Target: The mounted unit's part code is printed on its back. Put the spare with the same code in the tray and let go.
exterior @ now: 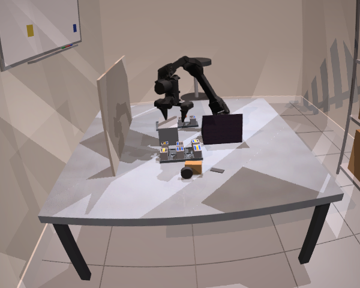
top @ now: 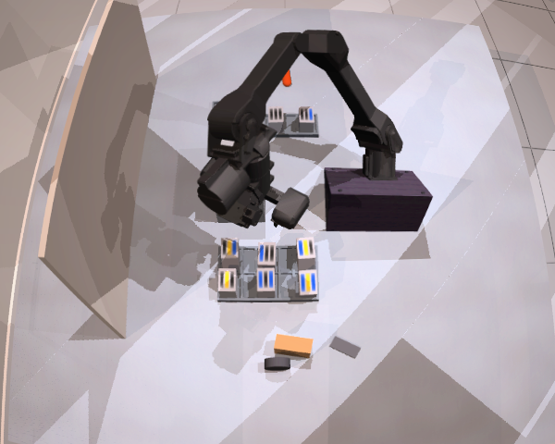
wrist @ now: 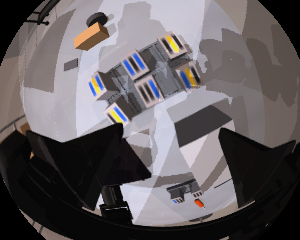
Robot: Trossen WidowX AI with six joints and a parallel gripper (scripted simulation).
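The pincer (top: 268, 227) (exterior: 174, 119) (wrist: 174, 130), spread wide (nothing in its grasp), hangs above the table (top: 363, 296) (exterior: 161, 198) (wrist: 65, 105), well inside its edges

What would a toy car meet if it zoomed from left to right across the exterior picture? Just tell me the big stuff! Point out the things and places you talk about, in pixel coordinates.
Whiteboard (exterior: 50, 18) → upright tan board (top: 96, 143) (exterior: 110, 102) → light grey block (top: 226, 218) (exterior: 168, 135) (wrist: 202, 125) → dark purple box (top: 373, 212) (exterior: 222, 128) (wrist: 135, 160) → shelf unit (exterior: 356, 30).

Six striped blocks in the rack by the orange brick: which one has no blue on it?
The bottom-left block as the top view shows it. Its stripes are only black and yellow; the other five each carry blue.
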